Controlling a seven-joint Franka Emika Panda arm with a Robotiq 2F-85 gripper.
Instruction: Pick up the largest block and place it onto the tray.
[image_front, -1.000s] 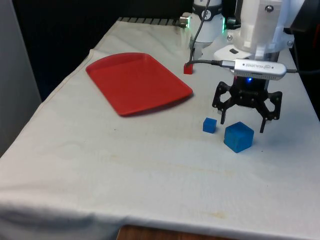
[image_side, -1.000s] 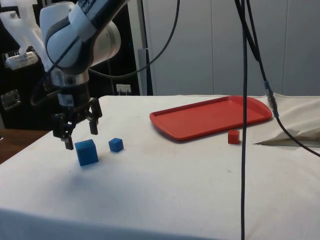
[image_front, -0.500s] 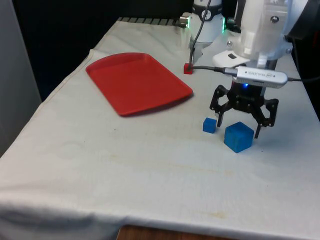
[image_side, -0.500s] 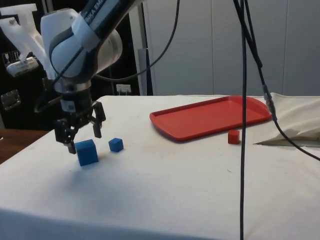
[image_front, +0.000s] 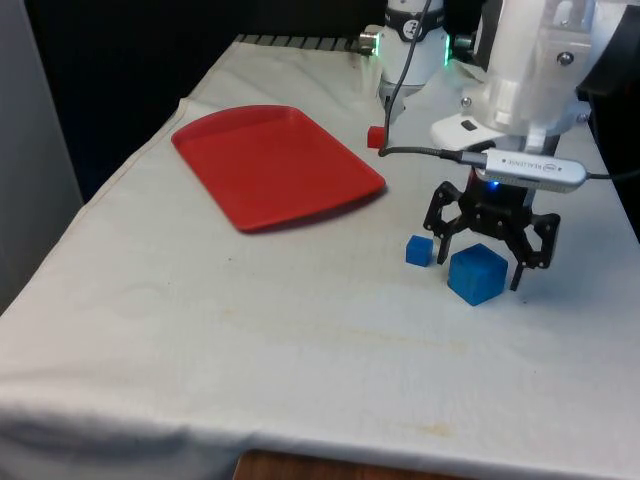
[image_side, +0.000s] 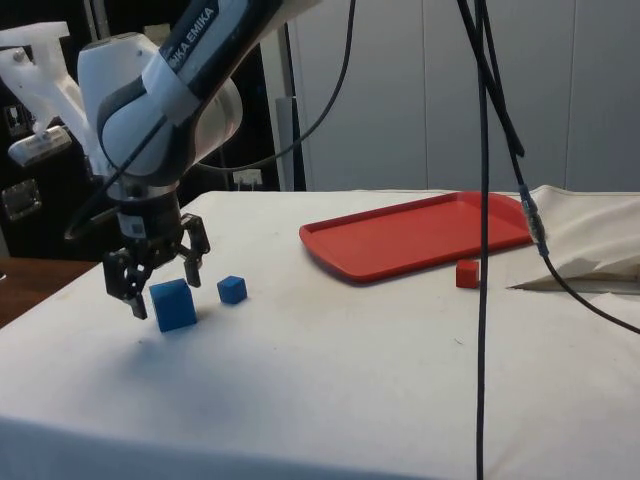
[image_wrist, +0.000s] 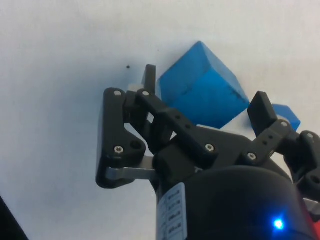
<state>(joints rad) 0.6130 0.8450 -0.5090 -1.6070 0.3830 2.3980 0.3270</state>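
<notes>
Arm reaches down low over the cloth, wrist near vertical, gripper (image_front: 484, 262) pointing straight down. Jaws spread wide, fingertips close to the table surface, one finger (image_wrist: 148, 80) on each side of the gap, nothing clamped. In the side view the gripper (image_side: 158, 288) hangs under the bulky white wrist joint, fingers splayed apart.

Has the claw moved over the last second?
Yes. The black claw has come down: in the front view its fingers now straddle the large blue cube, which sits unmoved on the white cloth.
</notes>
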